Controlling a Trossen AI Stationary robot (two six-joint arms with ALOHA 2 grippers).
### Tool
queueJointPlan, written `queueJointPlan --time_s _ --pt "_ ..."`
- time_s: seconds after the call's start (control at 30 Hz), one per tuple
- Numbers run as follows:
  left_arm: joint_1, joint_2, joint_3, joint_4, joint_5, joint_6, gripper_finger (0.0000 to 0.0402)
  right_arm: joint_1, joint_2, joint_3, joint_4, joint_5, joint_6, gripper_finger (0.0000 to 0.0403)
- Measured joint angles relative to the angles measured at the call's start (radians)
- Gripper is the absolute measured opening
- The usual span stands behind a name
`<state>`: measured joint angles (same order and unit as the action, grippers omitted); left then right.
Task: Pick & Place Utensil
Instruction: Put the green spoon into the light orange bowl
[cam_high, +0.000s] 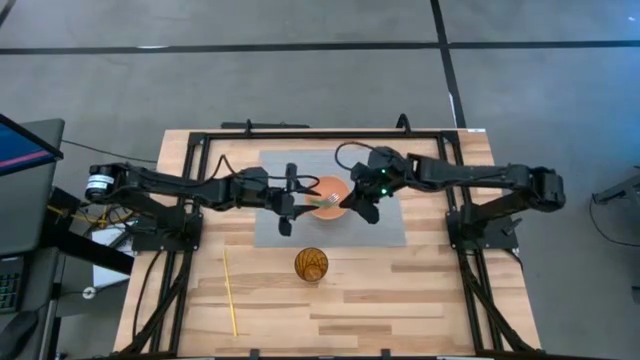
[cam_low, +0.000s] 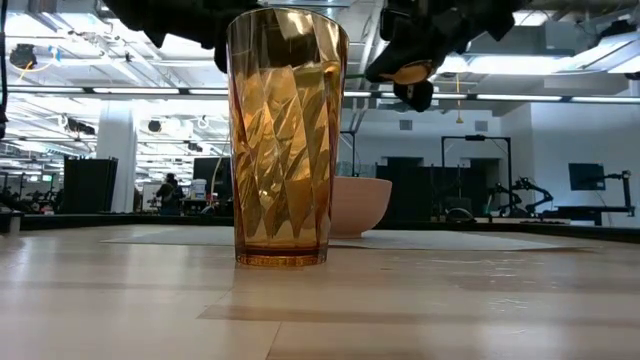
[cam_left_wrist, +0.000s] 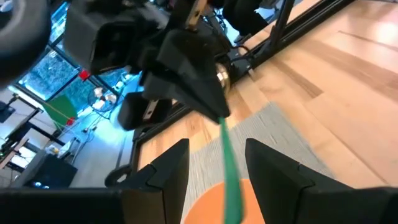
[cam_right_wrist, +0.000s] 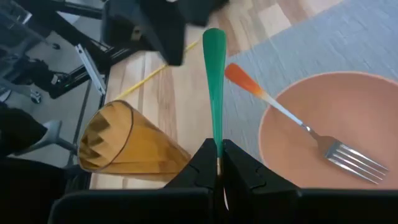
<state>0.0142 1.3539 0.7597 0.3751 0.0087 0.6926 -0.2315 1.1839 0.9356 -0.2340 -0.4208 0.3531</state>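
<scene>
A green utensil (cam_right_wrist: 214, 87) juts out of my shut right gripper (cam_right_wrist: 217, 155) (cam_high: 352, 203) and hovers over the edge of the orange bowl (cam_right_wrist: 336, 124) (cam_high: 330, 195). In the left wrist view that utensil (cam_left_wrist: 231, 174) runs between the fingers of my open left gripper (cam_left_wrist: 217, 168) (cam_high: 290, 205), which stand on either side of it without touching. A fork (cam_right_wrist: 298, 121) with an orange handle lies with its tines in the bowl and its handle over the rim. An amber glass (cam_high: 311, 264) (cam_low: 287, 135) stands upright nearer the table's near edge. My right gripper pinches the green utensil between its two fingers at one end (cam_right_wrist: 217, 144); the fingers hide that end. The utensil points straight out ahead, in line with the fingers, toward the left gripper. It is lifted clear above the bowl's rim and the mat.
The bowl sits on a grey mat (cam_high: 385, 228) in the middle of the wooden table. A thin yellow stick (cam_high: 230, 290) lies on the near left part of the table. Black frame rails (cam_high: 200, 170) run along the table's left, right and far sides.
</scene>
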Motion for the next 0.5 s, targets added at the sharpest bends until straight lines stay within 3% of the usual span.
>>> queueJointPlan --time_s 0.5 --pt "-0.032 -0.056 0.000 -0.082 -0.055 0.003 0.0159 -0.031 -0.044 0.000 0.057 -0.046 -0.007 0.0005"
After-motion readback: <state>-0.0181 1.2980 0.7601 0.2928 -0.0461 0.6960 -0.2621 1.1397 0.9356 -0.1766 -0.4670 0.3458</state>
